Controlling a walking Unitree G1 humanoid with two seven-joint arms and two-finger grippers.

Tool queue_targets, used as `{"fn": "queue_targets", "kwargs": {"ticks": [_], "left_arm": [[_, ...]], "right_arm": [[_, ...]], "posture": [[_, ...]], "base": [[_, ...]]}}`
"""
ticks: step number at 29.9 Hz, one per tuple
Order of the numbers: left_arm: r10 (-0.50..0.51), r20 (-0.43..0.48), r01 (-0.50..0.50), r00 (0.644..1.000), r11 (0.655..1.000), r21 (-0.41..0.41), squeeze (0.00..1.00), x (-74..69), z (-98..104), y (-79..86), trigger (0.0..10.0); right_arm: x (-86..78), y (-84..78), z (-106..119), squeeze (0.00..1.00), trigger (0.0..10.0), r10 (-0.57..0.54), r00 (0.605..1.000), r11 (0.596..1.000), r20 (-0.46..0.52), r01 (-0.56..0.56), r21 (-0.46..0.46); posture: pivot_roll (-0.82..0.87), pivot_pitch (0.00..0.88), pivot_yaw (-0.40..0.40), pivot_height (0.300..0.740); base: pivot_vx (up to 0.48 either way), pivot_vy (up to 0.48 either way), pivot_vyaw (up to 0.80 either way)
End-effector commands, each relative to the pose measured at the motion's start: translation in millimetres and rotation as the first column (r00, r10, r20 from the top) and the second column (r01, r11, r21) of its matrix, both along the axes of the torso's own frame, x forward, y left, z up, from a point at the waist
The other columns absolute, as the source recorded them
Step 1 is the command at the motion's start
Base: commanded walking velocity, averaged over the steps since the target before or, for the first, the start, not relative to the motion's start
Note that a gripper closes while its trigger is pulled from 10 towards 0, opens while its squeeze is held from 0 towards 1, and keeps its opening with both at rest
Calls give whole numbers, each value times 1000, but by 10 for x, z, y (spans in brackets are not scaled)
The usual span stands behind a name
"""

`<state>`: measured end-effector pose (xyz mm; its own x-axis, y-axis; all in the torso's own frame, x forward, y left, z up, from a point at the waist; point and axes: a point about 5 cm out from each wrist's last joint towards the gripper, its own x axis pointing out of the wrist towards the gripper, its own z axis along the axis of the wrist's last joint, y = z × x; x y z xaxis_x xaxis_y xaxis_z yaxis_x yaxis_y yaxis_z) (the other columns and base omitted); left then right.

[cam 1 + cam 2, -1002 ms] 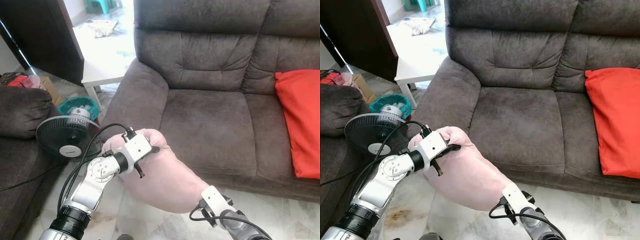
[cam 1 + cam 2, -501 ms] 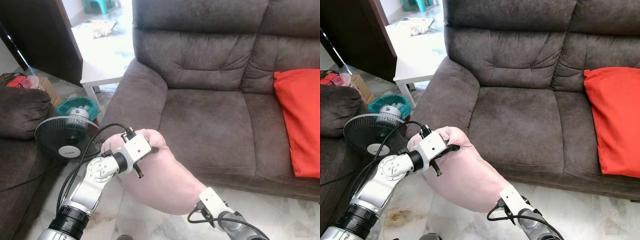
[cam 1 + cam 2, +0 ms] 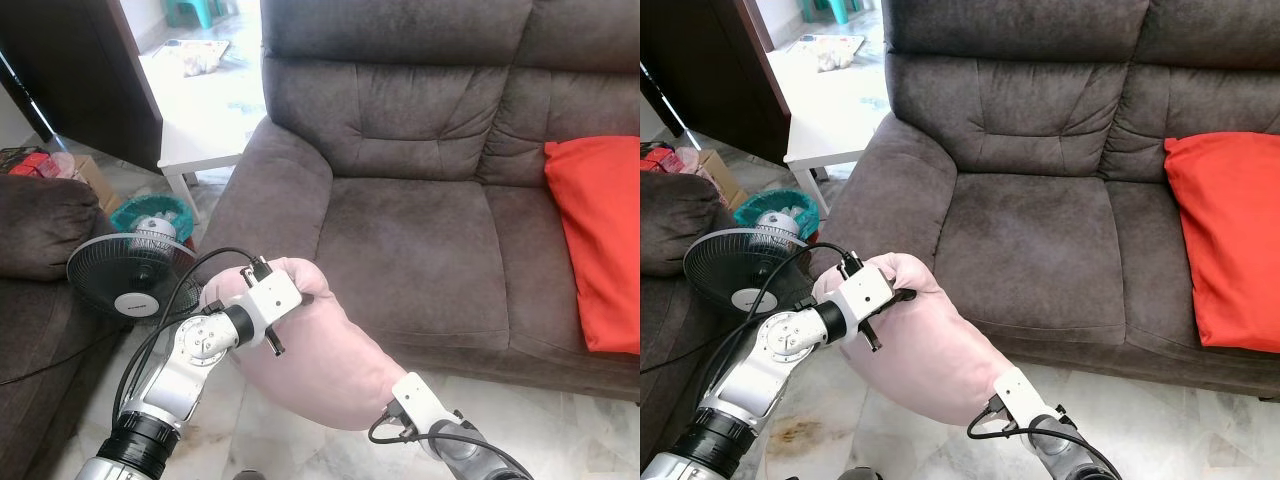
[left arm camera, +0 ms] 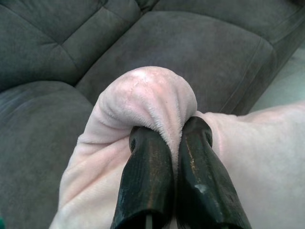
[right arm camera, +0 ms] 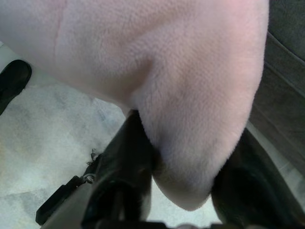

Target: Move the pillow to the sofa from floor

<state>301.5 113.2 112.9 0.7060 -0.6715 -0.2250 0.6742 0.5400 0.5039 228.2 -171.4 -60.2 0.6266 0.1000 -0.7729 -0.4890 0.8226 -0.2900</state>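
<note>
- A black standing fan (image 3: 128, 282) at the lower left, a white low table (image 3: 205, 140) at the upper left and an orange-red cushion (image 3: 596, 240) at the right edge surround the dark grey-brown fabric sofa (image 3: 420, 240).
- The pale pink plush pillow (image 3: 320, 355) hangs above the marble floor (image 3: 1160, 425) at lower centre, in front of the sofa's left seat.
- Its long axis slants from upper left down to lower right.
- The left gripper (image 4: 164, 145) pinches its upper corner tightly; the right gripper (image 5: 183, 157) clamps its lower end.

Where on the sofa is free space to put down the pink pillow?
The left seat cushion is bare, bordered by the armrest and the right seat. The right seat is crowded by the red pillow. Both hands, left and right, hold the pink pillow.
</note>
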Motion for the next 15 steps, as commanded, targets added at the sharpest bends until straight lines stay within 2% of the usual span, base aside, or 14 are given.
{"fn": "queue_targets", "kwargs": {"ticks": [1,4,6,7,8,9,10,12,14,15], "left_arm": [[-36,60,37,998,999,-11,0,9,100,-66,10000],[-11,55,10,998,1000,17,0,22,53,-42,10000],[60,46,-62,997,997,39,0,70,-34,21,10000],[60,46,-62,997,997,39,0,70,-34,21,10000],[97,42,-98,994,995,21,0,89,-55,41,10000],[174,45,-174,984,985,-18,0,125,-77,75,10000],[174,45,-174,984,985,-18,0,125,-77,75,10000],[298,23,-295,954,951,-86,0,156,-139,134,10000],[347,3,-344,938,933,-109,0,153,-185,163,10000],[393,-7,-390,920,912,-127,0,138,-225,201,10000]], "right_arm": [[53,47,32,0,0,5,1000,1000,14,-5,21],[127,31,84,0,0,-5,999,1000,42,4,23],[217,-11,154,0,0,-92,992,994,85,86,75],[217,-11,154,0,0,-92,992,994,85,86,75],[253,-32,185,0,0,-130,986,987,101,119,104],[302,-88,234,0,0,-192,973,973,129,172,153],[302,-88,234,0,0,-192,973,973,129,172,153],[338,-232,306,0,0,-286,941,942,179,241,234],[325,-355,334,0,0,-332,922,923,201,274,269],[293,-517,369,0,0,-383,895,902,229,309,302]], "posture": [[189,69,3,740],[182,67,6,740],[173,62,12,740],[173,62,12,740],[171,62,12,740],[168,61,14,740],[168,61,14,740],[159,60,13,740],[156,61,12,740],[151,60,10,740]], "base": [[0,0,0],[0,0,0],[0,0,0],[0,0,0],[0,0,0],[0,0,0],[0,0,0],[0,0,0],[0,0,0],[0,0,0]]}}
